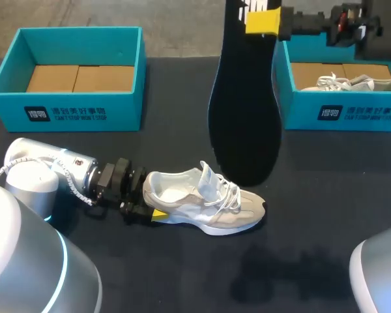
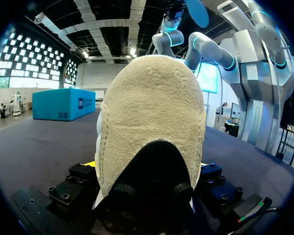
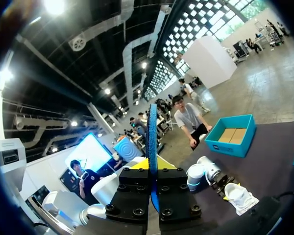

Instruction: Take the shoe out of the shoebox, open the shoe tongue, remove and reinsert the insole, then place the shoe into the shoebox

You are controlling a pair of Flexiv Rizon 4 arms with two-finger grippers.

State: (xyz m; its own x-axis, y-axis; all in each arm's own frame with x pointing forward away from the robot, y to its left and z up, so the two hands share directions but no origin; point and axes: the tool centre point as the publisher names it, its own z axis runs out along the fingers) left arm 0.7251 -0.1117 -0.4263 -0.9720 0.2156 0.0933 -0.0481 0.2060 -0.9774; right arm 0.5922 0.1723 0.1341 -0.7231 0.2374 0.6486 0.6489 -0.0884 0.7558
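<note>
Head view: left gripper (image 1: 150,210) clamped around the heel of the white sneaker (image 1: 205,205), sole flat on the black table (image 1: 182,274), toe pointing away from the fingers, tongue lifted. Right gripper (image 1: 264,21) up high, pinched on the top end of the black insole (image 1: 243,124), hanging straight below it, lower end near the sneaker's laces. Teal shoebox (image 1: 78,114) beyond the left gripper. Second teal shoebox (image 1: 352,114) beside the right gripper, pale shoe (image 1: 362,83) inside.
</note>
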